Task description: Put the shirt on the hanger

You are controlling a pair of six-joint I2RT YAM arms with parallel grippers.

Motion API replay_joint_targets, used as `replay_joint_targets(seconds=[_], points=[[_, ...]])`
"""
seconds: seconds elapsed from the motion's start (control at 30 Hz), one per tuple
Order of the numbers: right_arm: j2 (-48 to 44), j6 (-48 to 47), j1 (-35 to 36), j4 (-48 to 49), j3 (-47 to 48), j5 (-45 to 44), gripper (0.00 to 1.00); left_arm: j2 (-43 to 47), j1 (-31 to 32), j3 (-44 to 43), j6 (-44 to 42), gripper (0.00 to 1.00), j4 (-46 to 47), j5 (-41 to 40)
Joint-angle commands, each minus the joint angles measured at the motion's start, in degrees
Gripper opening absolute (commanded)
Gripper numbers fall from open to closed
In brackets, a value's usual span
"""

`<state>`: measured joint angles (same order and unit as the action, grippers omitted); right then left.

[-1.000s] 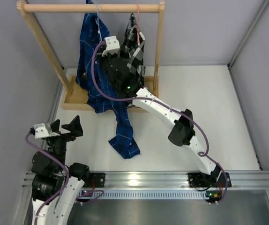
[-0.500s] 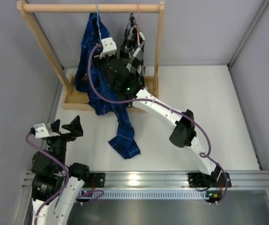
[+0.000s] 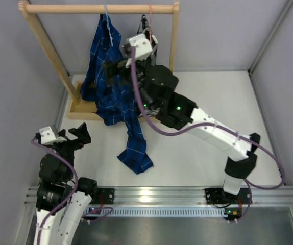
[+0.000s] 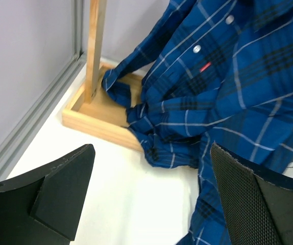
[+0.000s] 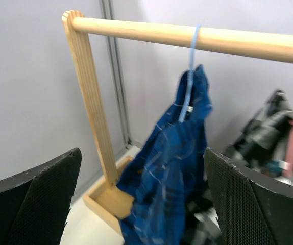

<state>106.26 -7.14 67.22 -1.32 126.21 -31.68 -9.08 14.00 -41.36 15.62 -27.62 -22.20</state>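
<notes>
Shirt (image 3: 111,87) hangs bunched from light-blue hanger (image 5: 189,66) on wooden rail (image 3: 100,8), tail trailing on table (image 3: 213,102); right gripper (image 5: 141,153) spread wide, empty; left gripper (image 4: 151,153) likewise; judgement: draw right arm straight back, clear of cloth.

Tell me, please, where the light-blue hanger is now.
Top view: the light-blue hanger hooks over the wooden rail left of centre, carrying the blue plaid shirt, with the pink hanger to its right.

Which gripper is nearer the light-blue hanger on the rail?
Right. The right gripper is raised beside the shirt, just below the hanger; the left gripper sits low near its own base, well away.
</notes>
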Motion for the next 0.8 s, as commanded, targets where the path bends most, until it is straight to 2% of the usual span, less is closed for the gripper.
replay_joint_targets(seconds=[0.0, 0.07, 0.1, 0.13, 0.2, 0.27, 0.33, 0.4, 0.47, 0.5, 0.53, 0.6, 0.77], points=[[-11.6, -0.9, 0.6, -8.7, -6.1, -1.7, 1.0, -5.3, -1.7, -1.8, 1.8, 0.98, 0.0, -0.8], [-16.9, -1.6, 0.6, -9.2, -15.4, -2.0, 0.99, -8.9, -3.7, -2.3, 1.7, 0.98, -0.1, 1.3], [-22.4, -2.6, 0.7, -9.3, -18.5, -2.7, 0.99, -10.1, -4.6, -2.5, 1.7, 0.98, 0.0, 3.5], [-25.0, -3.0, 0.6, -9.3, -24.5, -5.2, 1.0, -10.9, -5.6, -2.8, 1.6, 0.98, -0.1, 5.0], [-32.8, -4.0, 0.6, -10.3, -30.4, -9.0, 1.0, -12.9, -7.8, -2.8, 1.4, 0.98, -0.1, 8.2], [-37.8, -4.0, 0.5, -11.3, -39.2, -16.7, 0.99, -13.9, -8.4, -2.8, 1.1, 0.98, -0.1, 9.0], [-45.1, -2.4, -0.6, -11.9, -48.7, -22.2, 0.99, -14.5, -8.4, -3.2, -0.2, 0.98, -1.3, 10.0], [-53.0, 2.3, -3.7, -15.3, -57.3, -23.1, 0.99, -13.8, -7.8, -3.7, -1.2, 0.98, -2.7, 9.8], [-57.8, 6.9, -7.3, -20.2, -61.3, -20.7, 0.99, -13.2, -7.1, -4.7, -1.0, 0.98, -5.3, 8.0], [-61.8, 11.4, -11.9, -23.6, -63.1, -18.8, 1.0, -12.8, -7.1, -4.7, -1.4, 0.98, -5.6, 8.1], [-63.4, 12.4, -14.3, -24.9, -66.1, -15.5, 0.99, -11.9, -7.1, -4.0, -1.6, 0.98, -5.6, 8.6], [-66.4, 14.6, -19.4, -28.5, -69.2, -14.5, 0.99, -11.8, -7.1, -2.8, -1.9, 0.98, -3.6, 9.4], [-69.9, 15.9, -23.0, -32.4, -72.8, -14.1, 0.99, -18.8, -8.4, -2.9, -3.0, 0.98, -1.4, 15.2]])
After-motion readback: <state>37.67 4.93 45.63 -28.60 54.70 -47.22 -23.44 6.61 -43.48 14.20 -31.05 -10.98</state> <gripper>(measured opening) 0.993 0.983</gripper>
